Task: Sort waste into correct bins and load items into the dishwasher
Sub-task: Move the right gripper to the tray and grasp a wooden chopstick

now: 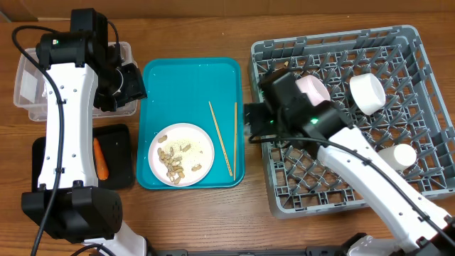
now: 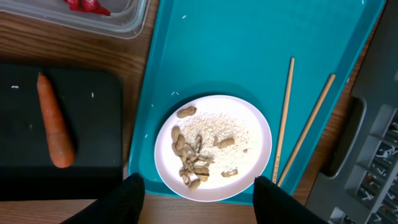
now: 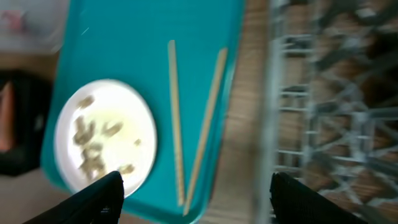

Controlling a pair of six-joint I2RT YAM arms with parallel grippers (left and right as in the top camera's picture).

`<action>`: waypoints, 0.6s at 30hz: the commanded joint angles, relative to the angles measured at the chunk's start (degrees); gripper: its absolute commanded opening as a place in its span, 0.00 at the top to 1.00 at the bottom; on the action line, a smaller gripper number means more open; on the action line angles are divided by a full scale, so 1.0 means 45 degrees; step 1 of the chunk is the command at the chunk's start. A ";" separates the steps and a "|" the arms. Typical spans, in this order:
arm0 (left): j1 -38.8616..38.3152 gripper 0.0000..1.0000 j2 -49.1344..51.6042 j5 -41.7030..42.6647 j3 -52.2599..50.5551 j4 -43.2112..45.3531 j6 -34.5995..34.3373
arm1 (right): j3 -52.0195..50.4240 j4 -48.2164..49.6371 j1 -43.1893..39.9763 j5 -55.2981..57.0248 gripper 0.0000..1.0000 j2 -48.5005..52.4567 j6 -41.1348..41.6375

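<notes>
A white plate (image 1: 181, 154) with tan peanut shells (image 1: 170, 161) lies on the teal tray (image 1: 188, 78); it also shows in the left wrist view (image 2: 214, 146) and the right wrist view (image 3: 106, 134). Two wooden chopsticks (image 1: 222, 139) lie beside it on the tray. The carrot (image 1: 100, 157) lies in the black tray (image 1: 121, 153). A red wrapper (image 2: 87, 5) is in the clear tub (image 1: 28, 85). A pink bowl (image 1: 313, 89), a white bowl (image 1: 367, 92) and a white cup (image 1: 403, 156) sit in the grey rack (image 1: 341, 185). My left gripper (image 2: 196, 199) is open above the teal tray's left edge. My right gripper (image 3: 196, 193) is open over the tray's right edge.
The grey rack fills the right side of the table. The clear tub and black tray stand at the left, under my left arm (image 1: 67, 107). Bare wood shows between tray and rack (image 1: 249, 178).
</notes>
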 commanded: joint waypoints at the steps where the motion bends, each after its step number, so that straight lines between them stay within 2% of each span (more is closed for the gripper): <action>1: 0.0005 0.40 -0.0073 -0.0223 0.0121 -0.0068 0.0165 | 0.0194 0.0335 0.0797 -0.1783 0.22 0.0918 -0.0622; 4: 0.0005 0.39 -0.0073 -0.0219 0.0107 -0.0078 0.0165 | 0.0194 0.1049 0.1175 -0.1773 0.25 0.2142 -0.0622; 10: 0.0005 0.39 -0.0073 -0.0223 -0.0136 -0.0058 0.0165 | 0.0194 0.1549 0.1175 -0.1525 0.39 0.3852 -0.0607; 15: 0.0005 0.39 -0.0053 -0.0219 -0.0384 0.0024 0.0160 | 0.0189 0.1564 0.1175 -0.1044 0.51 0.4376 -0.0622; 18: 0.0005 0.39 -0.0053 -0.0219 -0.0384 0.0083 0.0160 | 0.0189 0.1564 0.1180 -0.1015 0.53 0.4391 -0.0622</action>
